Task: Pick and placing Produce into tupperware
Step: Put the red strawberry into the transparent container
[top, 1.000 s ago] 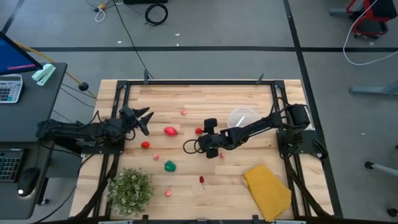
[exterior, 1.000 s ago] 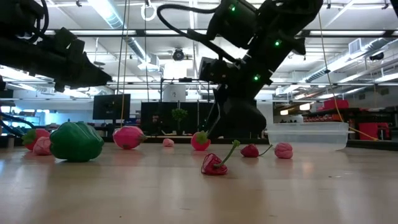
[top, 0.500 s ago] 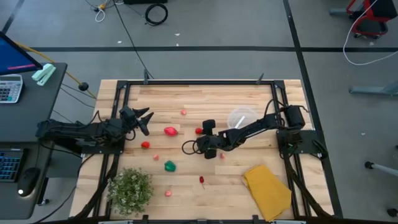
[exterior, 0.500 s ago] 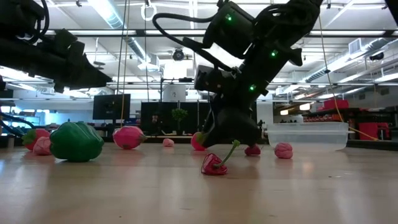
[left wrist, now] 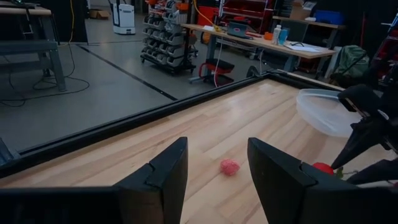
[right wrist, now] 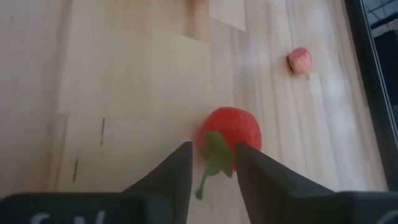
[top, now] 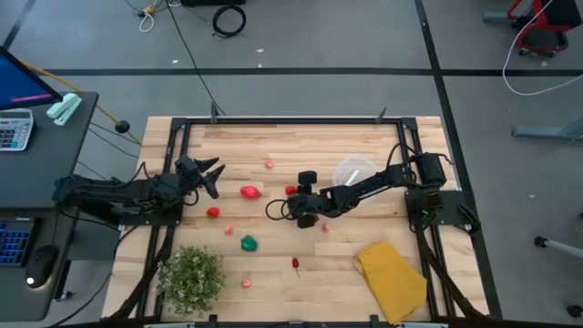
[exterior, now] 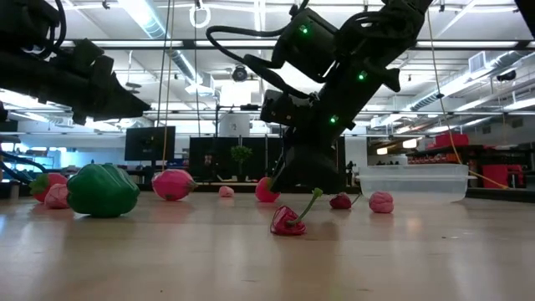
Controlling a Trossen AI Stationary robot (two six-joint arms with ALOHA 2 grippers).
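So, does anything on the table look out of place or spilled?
Nothing looks damaged. The toy produce lies scattered loose over the table, none seen in the round container yet. The right gripper is low over a red tomato, fingers open; the left gripper waits open.

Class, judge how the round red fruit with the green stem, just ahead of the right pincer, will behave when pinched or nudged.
The red fruit is round, so a nudge would probably roll it. Its smooth skin may slip between the right pincer fingers. The thin green stem looks likely to bend.
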